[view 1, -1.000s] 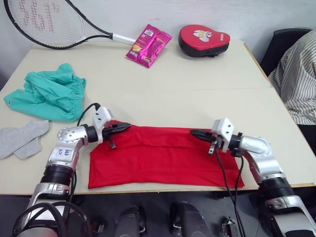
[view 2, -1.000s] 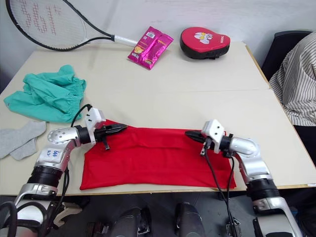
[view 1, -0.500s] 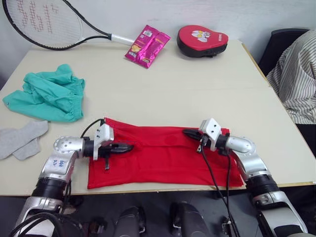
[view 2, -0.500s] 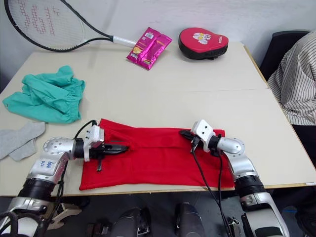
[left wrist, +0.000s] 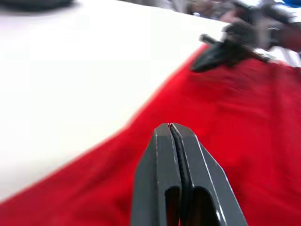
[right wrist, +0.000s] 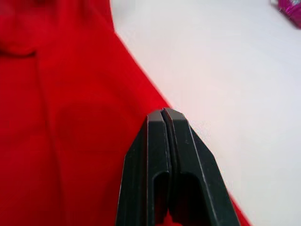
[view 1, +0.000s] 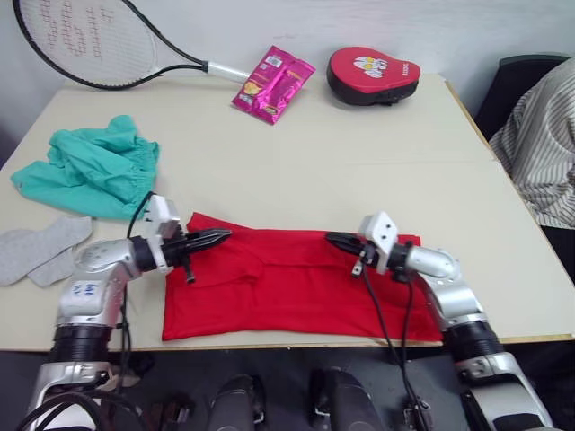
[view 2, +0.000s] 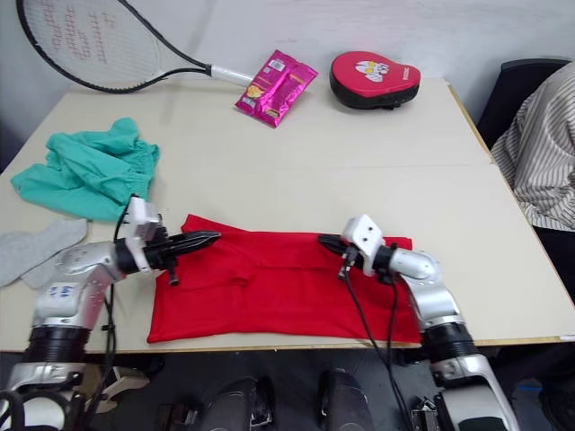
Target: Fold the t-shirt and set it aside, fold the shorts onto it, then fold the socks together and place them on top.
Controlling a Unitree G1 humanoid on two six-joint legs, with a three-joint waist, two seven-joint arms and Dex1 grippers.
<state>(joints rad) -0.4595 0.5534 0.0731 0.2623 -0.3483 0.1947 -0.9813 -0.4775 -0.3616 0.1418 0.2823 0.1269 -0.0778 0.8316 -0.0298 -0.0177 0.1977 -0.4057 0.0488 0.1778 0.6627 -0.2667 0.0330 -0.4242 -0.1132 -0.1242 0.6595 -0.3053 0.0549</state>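
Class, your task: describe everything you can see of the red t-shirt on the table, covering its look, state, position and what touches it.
The t-shirt is plain bright red soft cloth, lying flat as a wide band along the near edge of the table, with a few creases and a fold ridge towards its left part. Its front edge reaches the table edge. The left gripper is shut over its far left corner and the right gripper is shut over its far edge; whether either touches the cloth cannot be told.

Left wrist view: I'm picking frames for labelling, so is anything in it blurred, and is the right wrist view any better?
Left wrist view: the left hand is sharp, but the t-shirt and the right hand beyond are smeared. Right wrist view: the right hand is crisp; the cloth and table are soft but cleaner.
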